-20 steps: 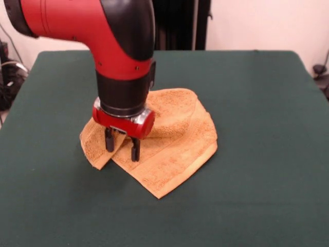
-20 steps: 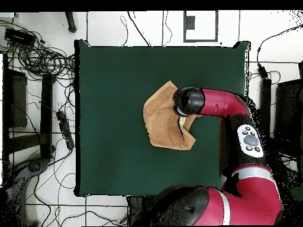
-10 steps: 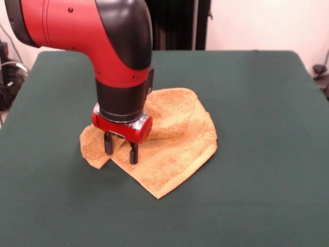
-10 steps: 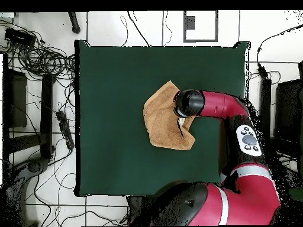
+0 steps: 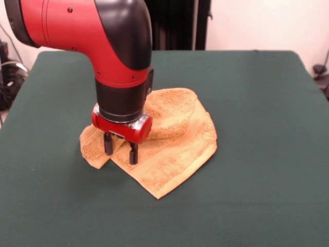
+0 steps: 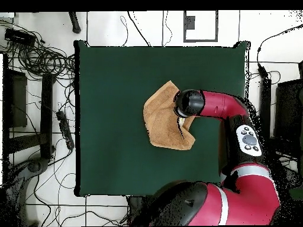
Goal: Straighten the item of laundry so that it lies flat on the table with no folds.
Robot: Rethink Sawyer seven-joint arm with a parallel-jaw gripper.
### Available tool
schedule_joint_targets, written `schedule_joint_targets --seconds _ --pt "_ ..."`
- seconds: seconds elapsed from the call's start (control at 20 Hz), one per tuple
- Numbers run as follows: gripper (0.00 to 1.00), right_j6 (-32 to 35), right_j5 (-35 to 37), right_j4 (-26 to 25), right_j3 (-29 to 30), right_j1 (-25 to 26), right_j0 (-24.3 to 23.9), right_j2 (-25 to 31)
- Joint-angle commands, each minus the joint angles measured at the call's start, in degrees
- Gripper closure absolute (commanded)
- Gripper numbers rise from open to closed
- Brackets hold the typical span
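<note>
Front view – washcloth point(image 5: 169, 141): lies folded over itself near the middle of the table point(image 5: 267, 170), with one small flap at its left corner.
Front view – gripper point(image 5: 121, 150): fingers spread apart, tips down on either side of that flap; judged placement for pinching the folded layer and drawing it out flat.
Overhead view – washcloth point(image 6: 161, 118): irregular outline, not square, so folds remain.
Overhead view – arm point(image 6: 216, 106): covers the cloth's edge; fingers hidden here.

You'll see tangled cables point(image 6: 42, 56) on the white tiled floor point(image 6: 106, 26) beside the table. A dark rack point(image 6: 15, 99) stands nearby.
</note>
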Motion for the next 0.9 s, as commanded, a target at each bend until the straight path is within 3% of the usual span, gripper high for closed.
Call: schedule_joint_targets --seconds 0.05,0.3,0.55,0.9 --pt "0.00 3.90 0.73 1.01 3.42 -0.85 -0.47 -0.36" --pt "0.00 0.05 2.15 -0.31 8.06 -5.71 -3.54 -1.33" --pt "0.00 -6.41 8.25 -1.96 12.29 -11.73 -6.36 -2.37" --pt "0.00 -13.25 7.84 -5.10 11.18 -12.18 -13.39 1.22"
